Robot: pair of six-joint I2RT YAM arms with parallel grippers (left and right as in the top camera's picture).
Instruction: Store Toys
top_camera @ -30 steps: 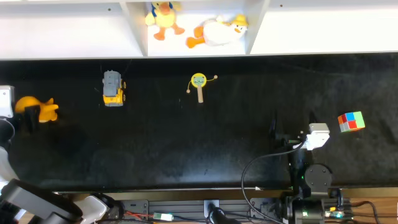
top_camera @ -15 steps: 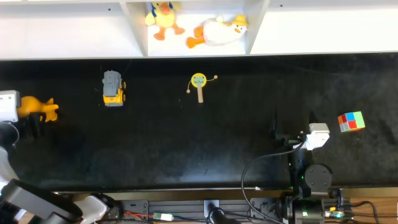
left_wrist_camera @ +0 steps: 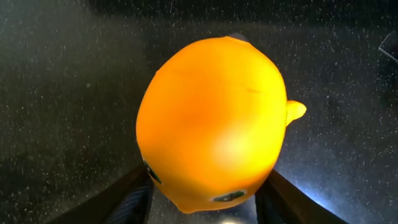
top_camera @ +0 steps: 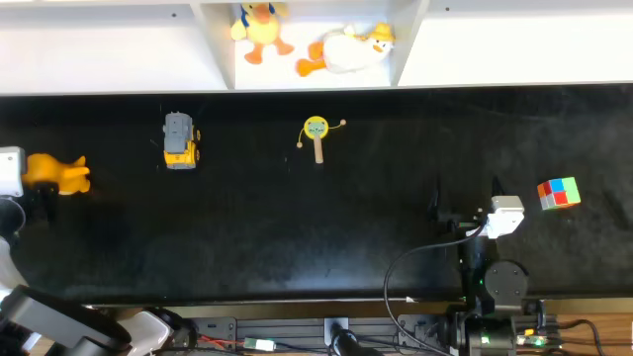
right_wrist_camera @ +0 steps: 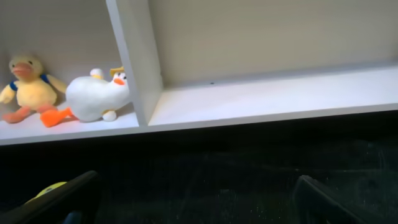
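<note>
**Status: left pincer closing on orange toy; right pincer released**

1. Left arm. The left pincer (left_wrist_camera: 206, 198) is closing on the orange toy (left_wrist_camera: 211, 118). In the left wrist view, the rounded toy sits between the two fingers (left_wrist_camera: 135, 200), with one finger at each flank. A small nub projects from one side of the toy. The black speckled tabletop (left_wrist_camera: 56, 87) lies beneath. Whether the toy rests on the tabletop or is clear of it cannot be determined.

2. Location of the orange toy. In the top view, the orange toy is at the far left edge of the tabletop, just beside the left arm's white wrist housing and well apart from the shelf (top_camera: 109, 61).

3. Right arm. The right pincer (right_wrist_camera: 199, 208) is released, with its fingers spread wide and nothing between them. It stands near the front of the tabletop on the right side.

4. Loose items on the tabletop. A multicoloured cube (top_camera: 558, 193) lies near the right pincer, toward the right edge. A rattle drum (top_camera: 316, 133) lies mid-table, and a toy truck (top_camera: 179, 140) lies to its left.

5. Shelf. The white shelf runs along the far edge. Its centre compartment holds a yellow plush duck (top_camera: 259, 28) and, just beside it, a white plush duck (top_camera: 346, 49), which lies on its side.
</note>
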